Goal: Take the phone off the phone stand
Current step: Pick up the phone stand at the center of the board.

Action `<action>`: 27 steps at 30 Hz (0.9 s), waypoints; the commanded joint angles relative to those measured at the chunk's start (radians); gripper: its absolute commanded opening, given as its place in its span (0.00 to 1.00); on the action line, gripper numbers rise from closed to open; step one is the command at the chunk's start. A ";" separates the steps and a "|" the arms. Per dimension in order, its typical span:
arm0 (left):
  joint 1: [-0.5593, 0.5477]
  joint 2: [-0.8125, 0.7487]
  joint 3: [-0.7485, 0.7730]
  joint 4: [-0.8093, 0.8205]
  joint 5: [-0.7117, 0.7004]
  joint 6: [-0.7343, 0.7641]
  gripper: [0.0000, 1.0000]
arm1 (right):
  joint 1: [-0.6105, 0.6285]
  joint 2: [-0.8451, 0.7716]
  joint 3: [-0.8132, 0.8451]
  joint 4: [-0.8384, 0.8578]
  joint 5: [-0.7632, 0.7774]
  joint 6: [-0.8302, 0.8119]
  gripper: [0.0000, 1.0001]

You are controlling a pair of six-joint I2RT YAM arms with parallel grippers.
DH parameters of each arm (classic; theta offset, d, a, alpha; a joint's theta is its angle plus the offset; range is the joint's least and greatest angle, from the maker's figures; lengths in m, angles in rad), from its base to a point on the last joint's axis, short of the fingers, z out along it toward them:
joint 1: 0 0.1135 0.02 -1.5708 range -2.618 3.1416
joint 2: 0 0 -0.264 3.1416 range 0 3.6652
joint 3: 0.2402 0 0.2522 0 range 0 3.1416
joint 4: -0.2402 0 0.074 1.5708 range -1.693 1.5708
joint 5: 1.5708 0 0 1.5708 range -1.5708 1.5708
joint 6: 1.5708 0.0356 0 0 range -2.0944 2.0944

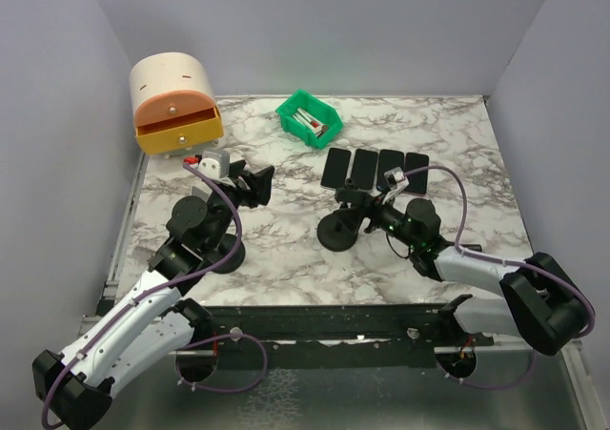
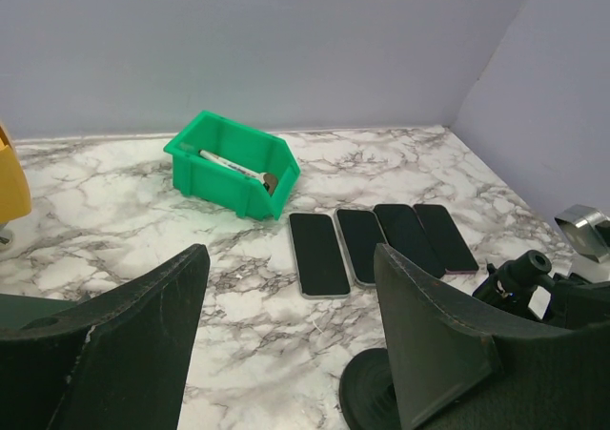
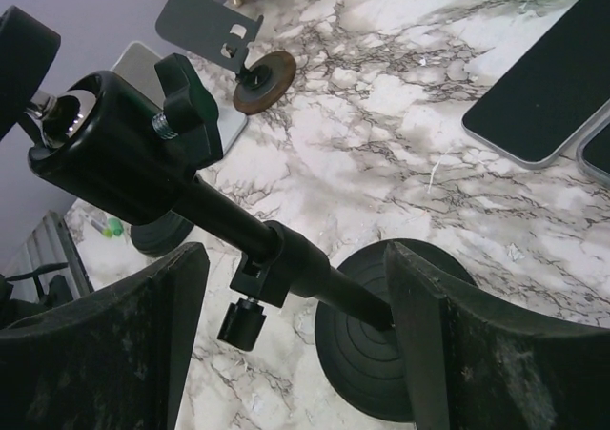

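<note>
A black phone stand (image 1: 335, 232) with a round base stands at mid table. Its pole (image 3: 286, 258) and ball head run between my right gripper's fingers. The head carries no phone that I can see. My right gripper (image 1: 355, 201) is open, with one jaw on each side of the pole and not clamping it; it also shows in the right wrist view (image 3: 295, 292). Several dark phones (image 1: 363, 168) lie flat in a row behind the stand, also in the left wrist view (image 2: 318, 254). My left gripper (image 1: 259, 184) is open and empty, left of the stand (image 2: 367, 392).
A second black stand base (image 1: 226, 252) sits under my left arm. A green bin (image 1: 308, 118) holding a marker is at the back centre. A cream and orange drawer unit (image 1: 174, 101) is at the back left. Grey walls enclose the table.
</note>
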 commanded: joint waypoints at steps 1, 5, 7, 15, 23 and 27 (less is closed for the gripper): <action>-0.003 -0.009 -0.008 -0.001 -0.011 0.001 0.71 | 0.020 0.035 0.028 0.069 0.036 -0.004 0.76; -0.003 -0.012 -0.008 -0.001 -0.014 0.000 0.71 | 0.029 0.053 0.040 0.063 0.053 -0.010 0.69; -0.003 -0.013 -0.007 -0.001 -0.015 0.001 0.71 | 0.034 0.055 0.044 0.052 0.061 -0.021 0.63; -0.005 -0.017 -0.008 -0.001 -0.014 0.001 0.71 | 0.064 0.006 0.060 -0.012 0.087 -0.080 0.24; -0.005 -0.017 -0.007 -0.002 -0.018 0.001 0.71 | 0.152 -0.019 0.170 -0.089 0.107 -0.174 0.04; -0.005 -0.025 -0.007 -0.003 -0.031 0.004 0.71 | 0.189 0.033 0.235 -0.082 0.122 -0.229 0.02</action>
